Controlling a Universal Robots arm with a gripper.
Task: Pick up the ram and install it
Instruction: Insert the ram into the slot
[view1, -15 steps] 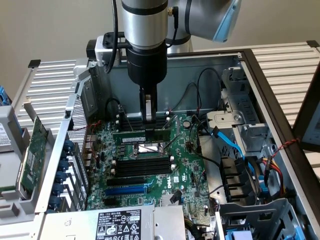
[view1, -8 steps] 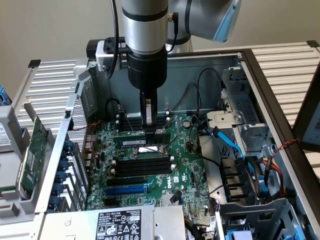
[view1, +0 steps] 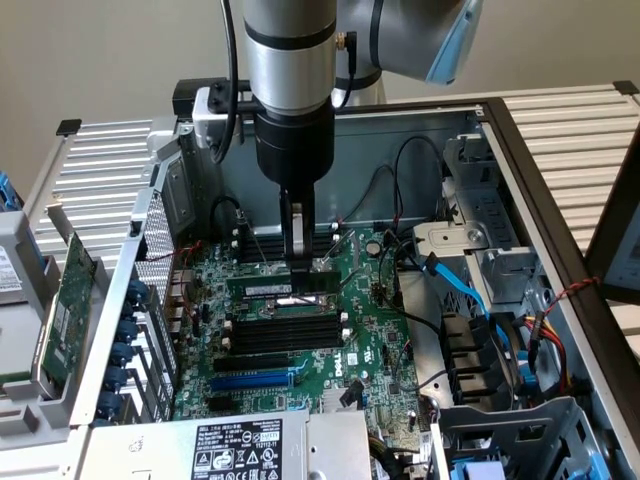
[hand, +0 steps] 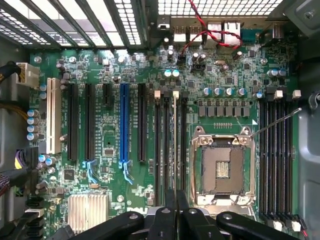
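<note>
Exterior view: tool (view1: 297, 262) pressing ram (view1: 283, 289) (upright) amid slots (view1: 285, 333).

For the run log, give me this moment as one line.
step: install ram | gripper: shut on ram | ram: edge-down at the memory slots | seated: cannot tell

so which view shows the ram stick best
The exterior view. There the ram stands along the motherboard's memory slots, its green board and white label visible, with the claw right above it. In the wrist view it appears only edge-on, a thin pale line between the black slots.
</note>
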